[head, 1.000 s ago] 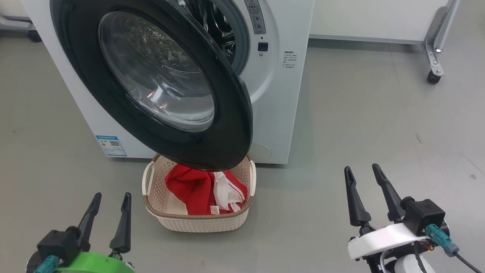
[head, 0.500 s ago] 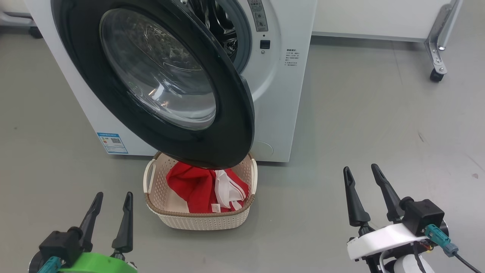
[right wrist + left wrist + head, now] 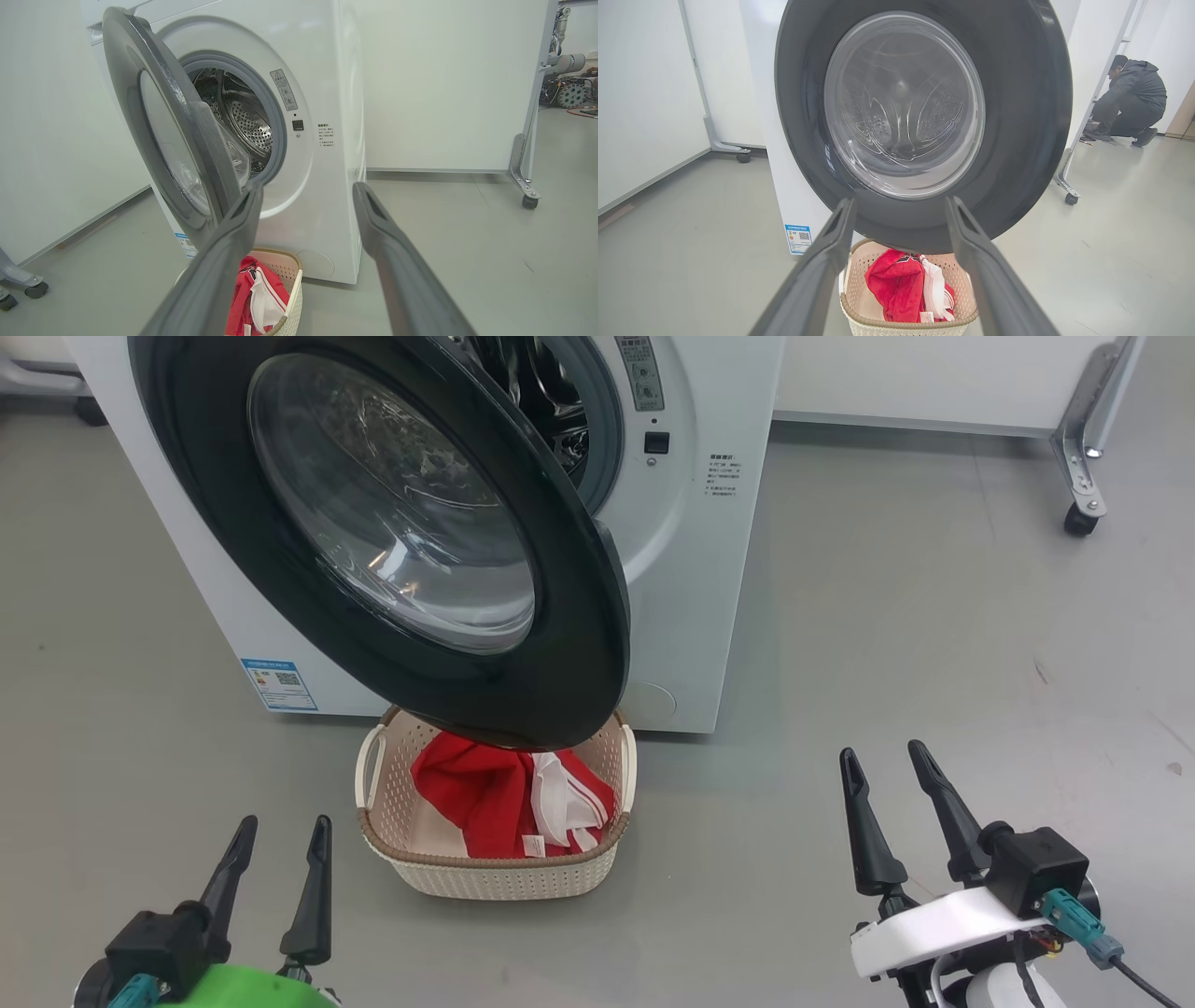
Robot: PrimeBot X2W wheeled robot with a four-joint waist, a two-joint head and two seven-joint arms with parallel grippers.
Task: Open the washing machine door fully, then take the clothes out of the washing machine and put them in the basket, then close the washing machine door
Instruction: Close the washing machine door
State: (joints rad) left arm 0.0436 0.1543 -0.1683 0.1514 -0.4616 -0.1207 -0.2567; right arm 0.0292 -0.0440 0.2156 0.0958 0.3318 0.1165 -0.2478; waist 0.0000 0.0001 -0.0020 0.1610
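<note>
Door rim overhangs basket far edge, clothes inside. Left pincer, right pincer apart, open floor around.

1. The right tool's two grey fingers rise from the bottom edge, spread wide apart.
2. The white washing machine stands on the grey floor.
3. Its door is swung out to the left, partly open, its bulging glass facing the opening.
4. Past the door's edge, the perforated steel drum shows inside the grey gasket.
5. The basket sits on the floor just before the machine's base, below the door.
6. Red and white clothes lie in it, partly hidden by the left finger.
7. A white panel on a castor stands behind, to the right.
</note>
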